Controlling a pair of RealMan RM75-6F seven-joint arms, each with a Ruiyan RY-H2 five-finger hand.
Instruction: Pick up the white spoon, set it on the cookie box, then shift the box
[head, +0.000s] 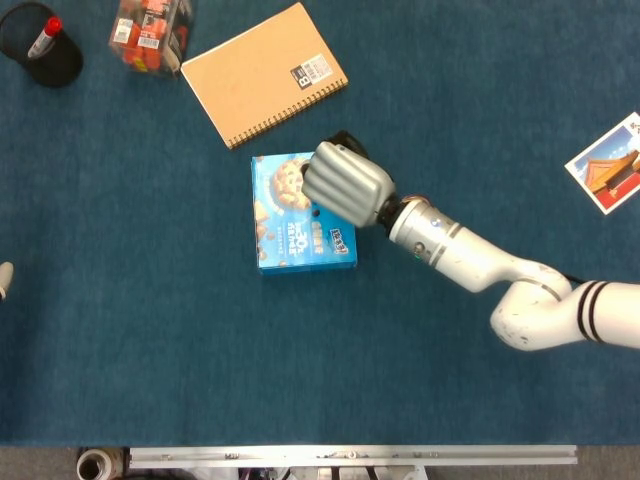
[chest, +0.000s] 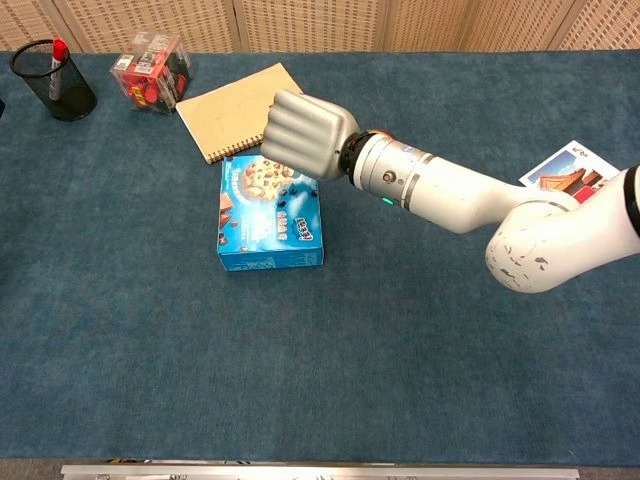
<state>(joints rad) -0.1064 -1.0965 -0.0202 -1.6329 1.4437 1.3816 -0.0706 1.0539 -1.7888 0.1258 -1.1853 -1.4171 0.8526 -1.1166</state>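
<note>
We work on the blue table (head: 150, 330), where the right arm (chest: 450, 195) reaches in from the right edge across to the cookie box (head: 285, 245). The box lies flat near the middle, just below the spiral notebook (head: 262, 72) and apart from it. The right hand (head: 345, 184) hovers over the box's upper right part with its fingers curled in. The white spoon does not show in either view, so we cannot tell whether the hand holds it.

We judge that the step in hand is setting the spoon on the box. To do it well, we lower the hand until it is close above the lid, keep it over the middle of the lid rather than the edge, and release gently so that the spoon lies flat and does not roll off. We leave the notebook untouched.

Only a tip of the left hand is in view, at the left edge.
</note>
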